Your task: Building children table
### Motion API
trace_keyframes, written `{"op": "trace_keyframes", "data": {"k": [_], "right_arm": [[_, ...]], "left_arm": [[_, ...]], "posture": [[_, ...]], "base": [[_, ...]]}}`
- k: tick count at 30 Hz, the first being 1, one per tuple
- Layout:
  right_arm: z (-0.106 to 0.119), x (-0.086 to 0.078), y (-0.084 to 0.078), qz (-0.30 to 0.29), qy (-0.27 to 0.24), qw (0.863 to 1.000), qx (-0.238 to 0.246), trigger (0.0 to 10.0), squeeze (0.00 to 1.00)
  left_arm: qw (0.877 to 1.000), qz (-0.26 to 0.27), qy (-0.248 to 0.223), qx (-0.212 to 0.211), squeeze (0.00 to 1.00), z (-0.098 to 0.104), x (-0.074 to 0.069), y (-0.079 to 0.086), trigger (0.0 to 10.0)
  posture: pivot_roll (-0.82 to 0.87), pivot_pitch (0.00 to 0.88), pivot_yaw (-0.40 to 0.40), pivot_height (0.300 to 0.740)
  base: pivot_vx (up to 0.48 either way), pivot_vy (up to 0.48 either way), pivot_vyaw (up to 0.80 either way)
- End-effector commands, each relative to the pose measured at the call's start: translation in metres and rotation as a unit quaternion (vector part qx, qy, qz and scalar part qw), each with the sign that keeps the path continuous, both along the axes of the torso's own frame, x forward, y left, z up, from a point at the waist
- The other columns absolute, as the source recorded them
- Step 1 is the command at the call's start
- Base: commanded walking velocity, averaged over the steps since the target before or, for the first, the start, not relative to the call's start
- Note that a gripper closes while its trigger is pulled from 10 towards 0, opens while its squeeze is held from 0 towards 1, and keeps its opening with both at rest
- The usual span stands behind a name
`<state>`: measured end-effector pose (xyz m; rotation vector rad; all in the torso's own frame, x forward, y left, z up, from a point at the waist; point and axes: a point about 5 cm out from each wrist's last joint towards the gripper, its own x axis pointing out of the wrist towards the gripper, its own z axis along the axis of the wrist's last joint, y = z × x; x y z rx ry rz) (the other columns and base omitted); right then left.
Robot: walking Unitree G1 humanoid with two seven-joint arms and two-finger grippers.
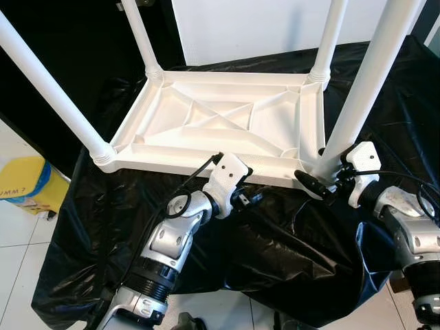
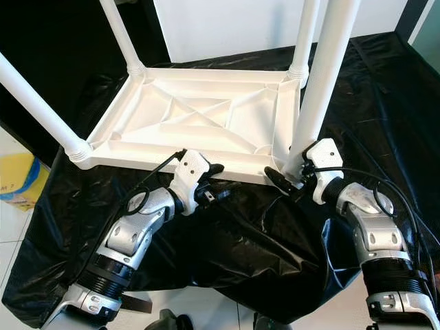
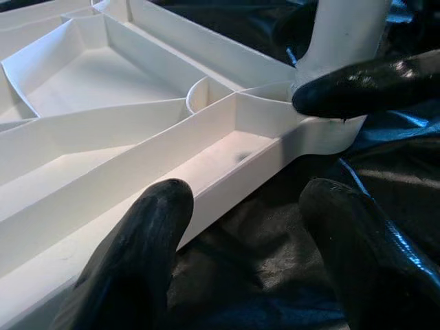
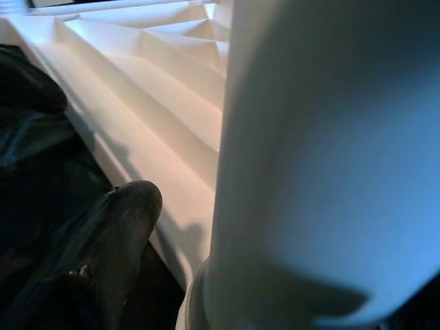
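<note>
A black sheet (image 1: 275, 261) covers the surface. On it lies the white table top (image 1: 220, 124), upside down (ribs facing up), its long side running left to right. Four white legs (image 1: 368, 82) stick up from its corners. The right gripper (image 1: 323, 180) has its fingers around the near right leg. The left gripper (image 1: 253, 198) sits by the near edge, fingers wide.

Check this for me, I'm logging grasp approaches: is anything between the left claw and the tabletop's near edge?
Nothing visible. The left claw sits open right at the upturned tabletop's near edge, over black sheeting.
</note>
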<state>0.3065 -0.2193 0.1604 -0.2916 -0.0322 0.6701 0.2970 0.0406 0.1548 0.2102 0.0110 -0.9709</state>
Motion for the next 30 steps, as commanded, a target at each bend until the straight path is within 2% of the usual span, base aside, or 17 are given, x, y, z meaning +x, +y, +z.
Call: {"op": "trace_keyframes", "data": {"k": [1,6,7,8,9,19,20,21,22,25,29,30], "right_arm": [[-0.001,0.001,0.005,0.019,0.004,1.000,-0.007,10.0,0.00],[0.003,0.007,0.006,0.033,0.001,0.999,-0.011,10.0,0.00],[0.005,0.011,0.006,0.036,-0.005,0.999,-0.013,4.7,0.00],[0.005,0.011,0.006,0.036,-0.005,0.999,-0.013,4.7,0.00],[0.008,0.014,0.008,0.036,-0.014,0.999,-0.011,0.0,0.00],[0.006,0.011,0.009,0.035,-0.018,0.999,-0.003,0.0,0.00],[0.003,0.009,0.008,0.031,-0.014,0.999,-0.001,4.6,0.00],[0.002,0.008,0.008,0.029,-0.011,1.000,0.001,4.6,0.00],[0.000,0.007,0.007,0.021,-0.009,1.000,0.004,10.0,0.00],[-0.001,0.006,0.007,0.016,-0.008,1.000,0.006,10.0,0.00],[-0.004,0.003,0.007,-0.034,-0.014,0.999,0.022,10.0,0.00],[-0.006,0.002,0.008,-0.066,-0.020,0.997,0.020,10.0,0.00]], "left_arm": [[1.000,-0.010,0.011,0.010,0.00,-0.005,-0.003,0.001,10.0],[1.000,-0.012,0.012,0.010,0.00,-0.006,-0.005,0.000,10.0],[1.000,-0.013,0.011,0.011,0.00,-0.006,-0.005,-0.001,10.0],[1.000,-0.013,0.011,0.011,0.00,-0.006,-0.005,-0.001,10.0],[1.000,-0.013,0.011,0.012,0.00,-0.006,-0.005,-0.001,10.0],[1.000,-0.008,0.005,0.013,0.00,-0.003,-0.002,0.002,10.0],[1.000,-0.009,0.003,0.013,0.00,-0.002,-0.001,0.001,10.0],[1.000,-0.009,0.002,0.014,0.00,-0.002,-0.001,0.000,10.0],[1.000,-0.010,0.001,0.014,0.00,-0.002,0.000,-0.001,10.0],[1.000,-0.010,0.001,0.014,0.00,-0.002,0.001,-0.001,10.0],[1.000,-0.012,-0.002,0.011,0.00,0.001,0.002,-0.002,10.0],[1.000,-0.011,-0.002,0.010,0.00,0.001,0.002,-0.003,10.0]], "posture": [[-0.17,0.132,0.078,0.740],[-0.17,0.131,0.073,0.740],[-0.17,0.129,0.070,0.740],[-0.17,0.129,0.070,0.740],[-0.17,0.124,0.066,0.740],[-0.17,0.099,0.063,0.740],[-0.18,0.095,0.063,0.740],[-0.18,0.095,0.063,0.740],[-0.18,0.093,0.064,0.740],[-0.18,0.093,0.064,0.740],[-0.19,0.099,0.067,0.740],[-0.20,0.099,0.070,0.740]], "base": [[0.000,0.000,0.00],[0.000,0.000,0.00],[0.000,0.000,0.00],[0.000,0.000,0.00],[0.000,0.000,0.00],[0.000,0.000,0.00],[0.000,0.000,0.00],[0.000,0.000,0.00],[0.000,0.000,0.00],[0.000,0.000,0.00],[0.000,0.000,0.00],[0.000,0.000,0.00]]}}
